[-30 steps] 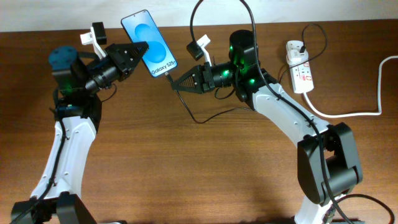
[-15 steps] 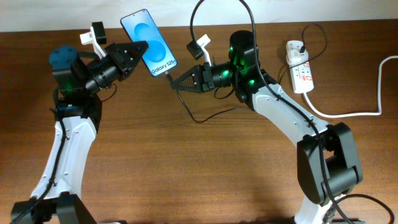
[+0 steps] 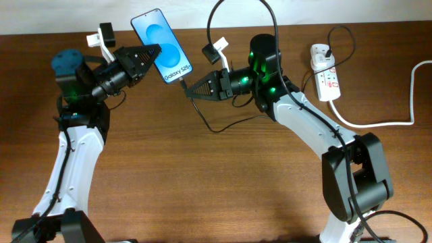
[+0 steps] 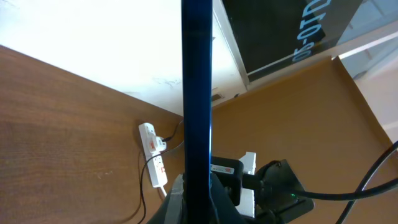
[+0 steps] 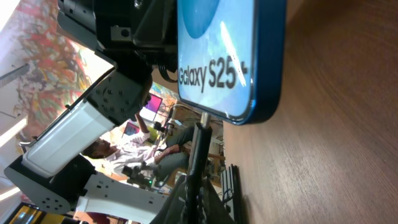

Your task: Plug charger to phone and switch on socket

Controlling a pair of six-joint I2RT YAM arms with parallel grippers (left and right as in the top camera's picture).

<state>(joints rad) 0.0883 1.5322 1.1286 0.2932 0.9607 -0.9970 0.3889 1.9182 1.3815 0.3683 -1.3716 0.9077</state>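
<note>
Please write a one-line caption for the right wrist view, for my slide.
Right hand holds the charger plug at the bottom edge of the phone while the left hand grips it.

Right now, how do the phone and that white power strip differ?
The phone is gripped in the left jaws; the socket lies flat on the table, untouched. The phone is dark-edged with a bright blue screen; the socket is white with red marks. The right jaws hold the charger tip at the phone's bottom edge; the socket has a black plug in it. Both are oblong.
</note>
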